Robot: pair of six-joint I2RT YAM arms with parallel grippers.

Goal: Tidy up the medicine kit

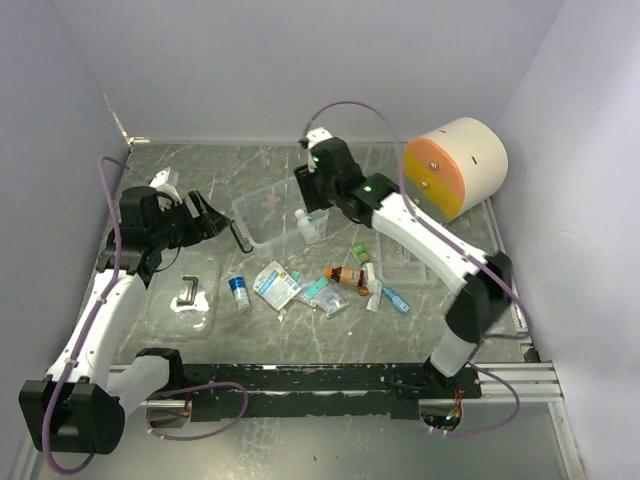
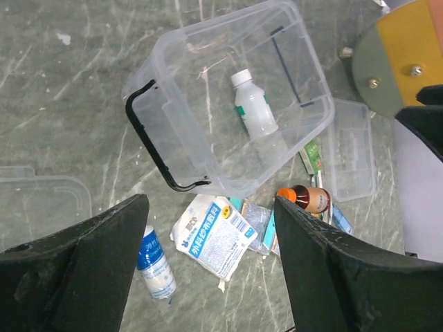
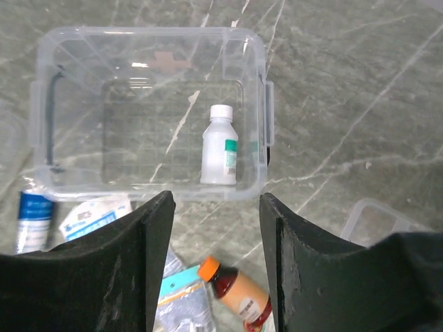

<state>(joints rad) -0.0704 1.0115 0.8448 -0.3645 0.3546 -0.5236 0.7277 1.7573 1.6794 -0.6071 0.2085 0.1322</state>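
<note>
We judge the job barely begun. The medicine kit (image 1: 283,212) stands open toward the far middle of the surface (image 1: 200,170), and only one item is in it: a white bottle (image 3: 221,145) near its right-hand end. That bottle is on its side.

Everything else is outside the kit. In a loose cluster between the kit and the near edge lie a blue-labelled tube (image 1: 238,292), a white sachet (image 1: 276,283), a brown bottle with an orange cap (image 1: 348,275), a green packet (image 1: 361,254) and some flat blue-and-white packs (image 1: 325,293). The clear divided tray (image 1: 405,262) rests on the surface just right of that cluster, apart from the kit. The lid (image 1: 188,295), with its black handle, lies flat toward the left edge.

The left tool (image 2: 210,204) hovers to the left of the kit, jaws spread and nothing between them. The right tool (image 3: 216,200) hangs over the kit, jaws likewise spread and empty.

As we read it, what is left is nearly all of it: the loose items go in, the tray likely seats inside, and the lid goes on last.
</note>
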